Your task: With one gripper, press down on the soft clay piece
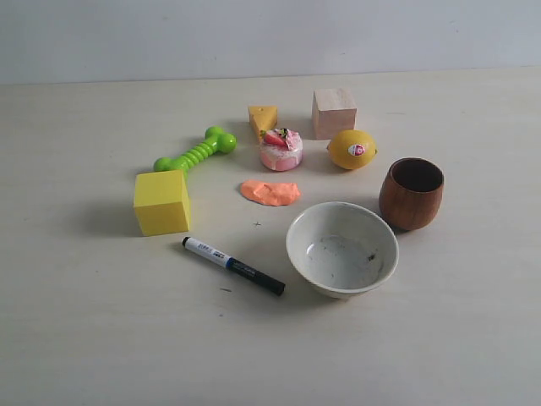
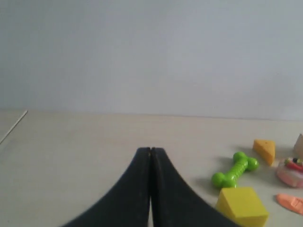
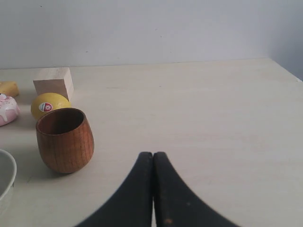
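Note:
The soft clay piece [image 1: 270, 192] lies flat on the table's middle, an orange-salmon blob just in front of the pink toy cake [image 1: 281, 150]. Its edge also shows in the left wrist view, clay piece [image 2: 291, 204]. Neither arm appears in the exterior view. My left gripper [image 2: 150, 151] is shut with nothing in it, well away from the clay, beyond the yellow block [image 2: 241, 206]. My right gripper [image 3: 153, 155] is shut and empty too, beside the wooden cup [image 3: 65, 140]; the clay is out of that view.
Around the clay stand a yellow block [image 1: 161, 201], a green bone toy [image 1: 196, 151], a cheese wedge [image 1: 263, 120], a wooden cube [image 1: 333, 112], a lemon [image 1: 352, 149], a wooden cup [image 1: 412, 193], a white bowl [image 1: 341, 249] and a marker pen [image 1: 232, 265].

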You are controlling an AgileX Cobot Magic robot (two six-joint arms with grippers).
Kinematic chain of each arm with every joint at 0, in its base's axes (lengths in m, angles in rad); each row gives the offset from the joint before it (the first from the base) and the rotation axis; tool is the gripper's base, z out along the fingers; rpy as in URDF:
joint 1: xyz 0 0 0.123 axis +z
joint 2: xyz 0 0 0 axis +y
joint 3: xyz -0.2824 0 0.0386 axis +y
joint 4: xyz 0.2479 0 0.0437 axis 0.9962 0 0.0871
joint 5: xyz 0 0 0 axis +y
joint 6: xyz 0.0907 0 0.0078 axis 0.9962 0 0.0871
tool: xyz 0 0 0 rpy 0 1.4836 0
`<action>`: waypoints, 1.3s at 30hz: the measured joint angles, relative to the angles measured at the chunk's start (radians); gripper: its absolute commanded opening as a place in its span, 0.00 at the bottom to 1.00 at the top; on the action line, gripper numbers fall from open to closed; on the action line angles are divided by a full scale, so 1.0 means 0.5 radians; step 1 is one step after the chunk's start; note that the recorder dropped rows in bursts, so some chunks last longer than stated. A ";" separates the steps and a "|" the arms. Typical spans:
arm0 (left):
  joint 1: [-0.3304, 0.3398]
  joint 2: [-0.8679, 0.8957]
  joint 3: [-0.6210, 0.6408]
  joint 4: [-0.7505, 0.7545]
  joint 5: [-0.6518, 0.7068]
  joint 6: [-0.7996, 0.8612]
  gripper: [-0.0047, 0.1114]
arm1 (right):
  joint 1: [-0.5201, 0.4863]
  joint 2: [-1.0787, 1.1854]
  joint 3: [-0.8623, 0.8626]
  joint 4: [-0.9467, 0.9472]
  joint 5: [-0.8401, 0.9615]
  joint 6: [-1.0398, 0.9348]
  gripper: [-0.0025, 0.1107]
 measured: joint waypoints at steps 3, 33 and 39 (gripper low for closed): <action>0.008 -0.003 0.151 0.000 -0.004 0.000 0.04 | 0.000 0.000 0.000 0.000 0.000 0.000 0.02; 0.013 -0.621 0.981 0.000 -0.218 0.029 0.04 | 0.000 0.000 0.000 0.000 0.000 0.000 0.02; 0.013 -0.621 1.027 0.004 -0.235 0.029 0.04 | 0.000 0.000 0.000 0.000 0.000 0.000 0.02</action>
